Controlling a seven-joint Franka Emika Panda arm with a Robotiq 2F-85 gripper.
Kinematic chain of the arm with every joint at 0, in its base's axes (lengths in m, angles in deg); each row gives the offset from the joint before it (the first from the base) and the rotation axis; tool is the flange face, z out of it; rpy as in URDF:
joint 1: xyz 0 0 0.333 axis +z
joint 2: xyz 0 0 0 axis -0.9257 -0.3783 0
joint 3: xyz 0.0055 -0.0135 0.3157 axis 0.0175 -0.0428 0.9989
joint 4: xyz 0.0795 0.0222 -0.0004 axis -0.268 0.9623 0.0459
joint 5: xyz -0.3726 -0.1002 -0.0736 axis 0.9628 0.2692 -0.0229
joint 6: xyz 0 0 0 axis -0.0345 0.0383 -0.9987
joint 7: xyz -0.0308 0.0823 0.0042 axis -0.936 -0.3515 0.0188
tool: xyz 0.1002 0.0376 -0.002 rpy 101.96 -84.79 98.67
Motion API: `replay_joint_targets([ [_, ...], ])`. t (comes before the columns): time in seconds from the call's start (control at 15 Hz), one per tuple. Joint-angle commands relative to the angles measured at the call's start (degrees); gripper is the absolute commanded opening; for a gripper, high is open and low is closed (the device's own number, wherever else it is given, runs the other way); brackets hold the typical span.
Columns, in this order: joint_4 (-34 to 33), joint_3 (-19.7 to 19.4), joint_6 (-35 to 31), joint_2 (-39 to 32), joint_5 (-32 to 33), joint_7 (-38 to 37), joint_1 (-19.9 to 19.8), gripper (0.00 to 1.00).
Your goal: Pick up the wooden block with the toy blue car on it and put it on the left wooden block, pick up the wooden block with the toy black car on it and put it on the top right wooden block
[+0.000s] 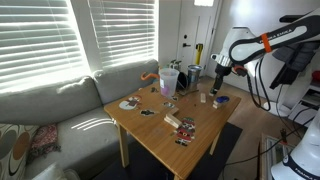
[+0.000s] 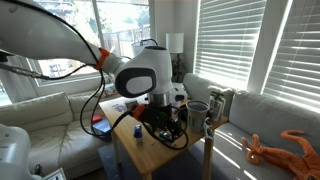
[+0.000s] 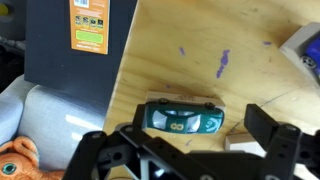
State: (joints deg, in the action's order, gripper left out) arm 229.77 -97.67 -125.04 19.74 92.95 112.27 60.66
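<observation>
In the wrist view a dark teal-and-black toy car (image 3: 180,118) with white markings lies on a small wooden block (image 3: 175,101) on the wooden table (image 3: 190,50). My gripper (image 3: 200,138) is open just above it, one finger on each side of the car and nothing held. The corner of another wooden block (image 3: 245,146) shows beside the right finger. In an exterior view the gripper (image 1: 217,76) hangs over the table's far right part. A tiny bright-blue toy (image 2: 138,131) sits on the table in an exterior view; I cannot tell what it rests on.
Cups (image 1: 168,78) and flat dark items (image 1: 184,128) are spread over the table (image 1: 160,135). A grey sofa (image 1: 60,110) stands beside it. A dark box with an orange label (image 3: 85,40) borders the table edge in the wrist view.
</observation>
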Motion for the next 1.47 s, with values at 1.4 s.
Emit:
replay_joint_targets([
  [1.4,-3.20,-1.85,0.13,-5.41,-6.47,1.42,-0.23,1.00],
])
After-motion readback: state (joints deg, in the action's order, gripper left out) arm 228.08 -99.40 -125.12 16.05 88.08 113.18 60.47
